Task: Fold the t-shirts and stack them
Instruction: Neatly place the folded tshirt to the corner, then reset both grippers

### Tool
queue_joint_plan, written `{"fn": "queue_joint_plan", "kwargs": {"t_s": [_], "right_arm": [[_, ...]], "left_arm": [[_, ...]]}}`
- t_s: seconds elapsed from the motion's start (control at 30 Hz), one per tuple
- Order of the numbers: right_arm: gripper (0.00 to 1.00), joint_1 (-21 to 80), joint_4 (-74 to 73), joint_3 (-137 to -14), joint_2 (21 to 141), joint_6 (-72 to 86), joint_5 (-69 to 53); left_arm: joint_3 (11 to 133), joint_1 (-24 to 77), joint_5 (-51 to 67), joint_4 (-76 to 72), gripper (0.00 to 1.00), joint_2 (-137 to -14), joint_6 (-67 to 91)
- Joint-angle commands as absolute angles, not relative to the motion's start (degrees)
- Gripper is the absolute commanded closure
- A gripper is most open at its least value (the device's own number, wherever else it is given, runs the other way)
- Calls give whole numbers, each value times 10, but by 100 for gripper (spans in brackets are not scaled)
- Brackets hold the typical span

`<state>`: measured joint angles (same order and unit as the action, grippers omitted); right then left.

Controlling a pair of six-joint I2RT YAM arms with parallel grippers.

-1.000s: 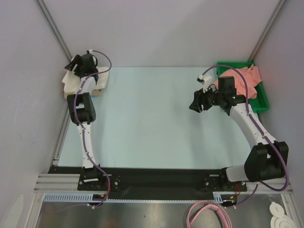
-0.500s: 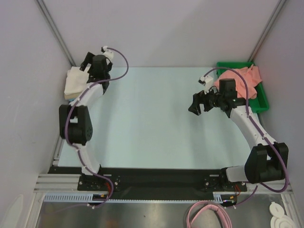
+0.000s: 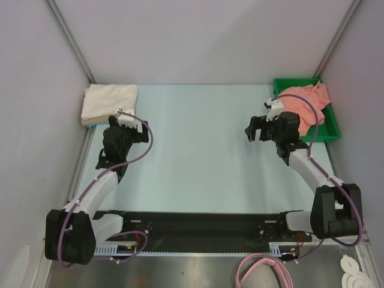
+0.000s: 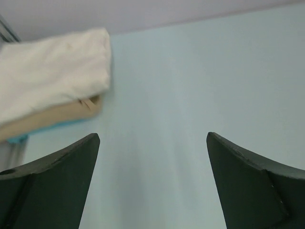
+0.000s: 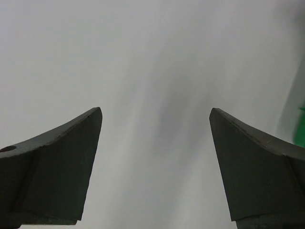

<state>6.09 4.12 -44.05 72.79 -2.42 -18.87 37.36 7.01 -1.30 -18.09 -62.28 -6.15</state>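
A folded cream-white t-shirt (image 3: 109,101) lies on a folded tan-beige t-shirt (image 3: 90,122) at the table's far left corner. Both show in the left wrist view, cream (image 4: 52,78) over tan (image 4: 47,121). A salmon-pink t-shirt (image 3: 303,105) lies crumpled in the green tray (image 3: 329,131) at the far right. My left gripper (image 3: 123,129) is open and empty, just in front of the stack, its jaws wide apart (image 4: 152,181). My right gripper (image 3: 255,127) is open and empty, left of the tray above the table (image 5: 155,167).
The pale blue table (image 3: 192,150) lies between the arms. Grey walls and metal frame posts (image 3: 69,39) close in the back and sides. The black base rail (image 3: 198,225) runs along the near edge. A pink cable coil (image 3: 261,273) lies below it.
My left arm pulled back from the stack toward the near side, leaving the cream shirt lying uncovered on the tan one. My right gripper shifted slightly toward the far side beside the tray.
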Motion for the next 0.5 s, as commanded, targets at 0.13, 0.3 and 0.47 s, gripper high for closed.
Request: {"fn": "queue_joint_plan", "kwargs": {"t_s": [0.13,0.3,0.47], "right_arm": [[0,43,65,-506,756,51,-48],[0,45,109,-473,713,43,-60],[0,40,103,-469,686,20,-53]], "left_arm": [[219,69,112,-415,0,-557,-18],[263,69,144,-370,0,-637,-17],[323,69,82,-288,0,-679,-26]]}}
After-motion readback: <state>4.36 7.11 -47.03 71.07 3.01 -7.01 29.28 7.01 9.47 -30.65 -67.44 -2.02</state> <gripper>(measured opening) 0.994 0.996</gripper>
